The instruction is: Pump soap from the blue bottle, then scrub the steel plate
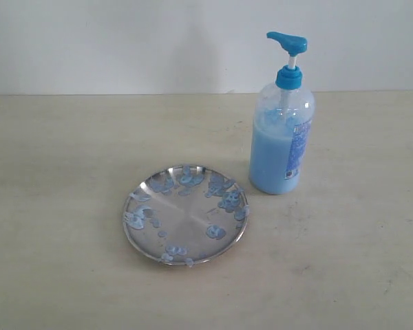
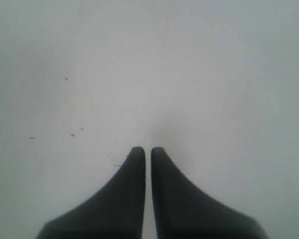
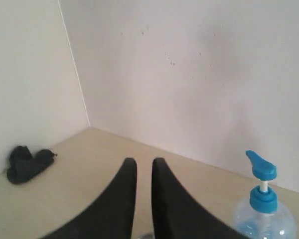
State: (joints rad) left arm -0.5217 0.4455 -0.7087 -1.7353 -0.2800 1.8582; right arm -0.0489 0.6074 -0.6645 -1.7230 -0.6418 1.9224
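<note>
One bench (image 1: 55,261) carries everything. The steel plate (image 1: 185,214) lies flat at the foot of the blue bottle (image 1: 281,137), just beside it. It is loose and shallow, so a sideways scrub would likely slide it. The bottle is tall and narrow, so an off-centre press could topple it. Its spout appears short of the plate, so fresh soap may land on the bench. Count: one bench, one plate, one bottle, two pincers. The right pincer (image 3: 144,160) hangs well away from the bottle's pump, jaws nearly together, empty. The left pincer (image 2: 147,149) is closed and empty; its place from the bottle is not determinable. Soap (image 1: 215,232) blobs: well over ten, merged, no exact count.
</note>
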